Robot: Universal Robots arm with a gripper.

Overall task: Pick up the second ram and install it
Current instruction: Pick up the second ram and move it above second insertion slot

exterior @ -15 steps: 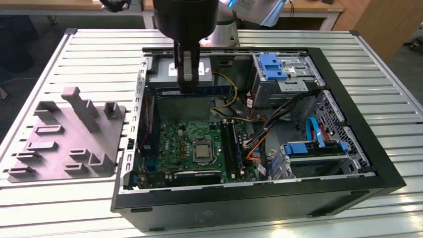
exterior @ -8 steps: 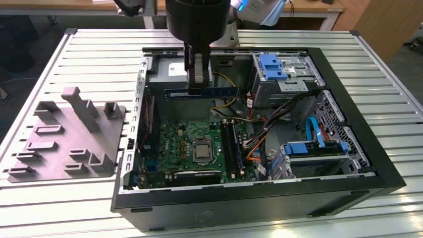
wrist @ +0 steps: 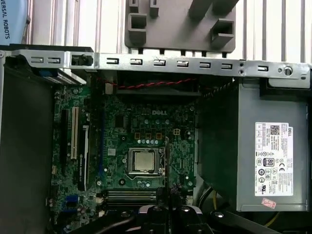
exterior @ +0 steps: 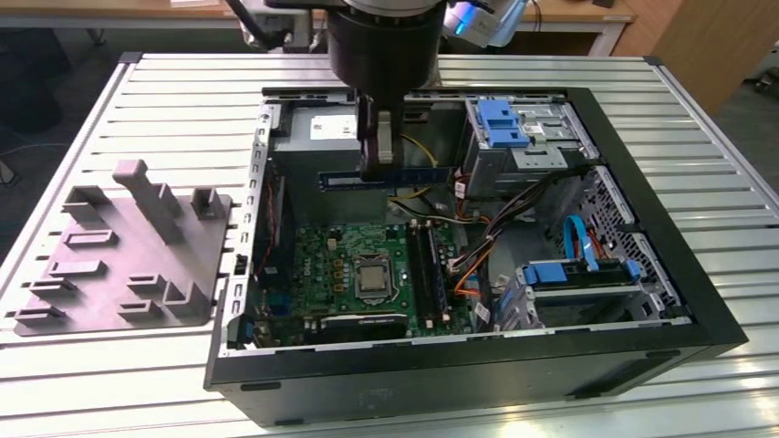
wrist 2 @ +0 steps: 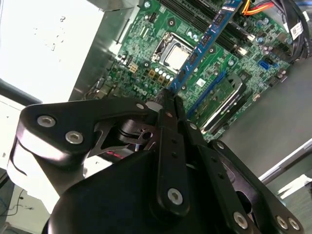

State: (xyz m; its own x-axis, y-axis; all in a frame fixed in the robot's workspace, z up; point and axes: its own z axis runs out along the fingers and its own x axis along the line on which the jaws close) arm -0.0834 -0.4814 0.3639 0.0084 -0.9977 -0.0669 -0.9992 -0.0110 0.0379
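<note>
Exterior view: I hang over the open black metal tower case (exterior: 462, 374), which lies on its side on a slatted aluminium table (exterior: 182, 100). My gripper (exterior: 379, 167) points straight down into it. My fingers are closed tight on the second ram (exterior: 414, 177), a long, thin, dark blue-green memory stick with dark chips. I hold it level in the air above the case interior, touching nothing else.

I have it pinched near mid-length, I judge so that equal lengths stick out either side and it does not sag or twist. My pads press the two flat faces, which leaves the long lower edge bare to meet a socket.

In the second wrist view the stick (wrist 2: 207, 41) runs away from my gripper (wrist 2: 168, 97) across the green printed motherboard (wrist 2: 146, 53), past the square silver processor socket (wrist 2: 173, 51).

The long black memory slots (exterior: 426, 269) lie beside that socket on the board floor, and the stick is well clear of them, so it is carried, not seated. Whether it sits squarely over a slot I cannot tell.

The grey moulded plastic fixture tray (exterior: 109, 274) lies on the table outside the case, on the exterior view's left.
</note>
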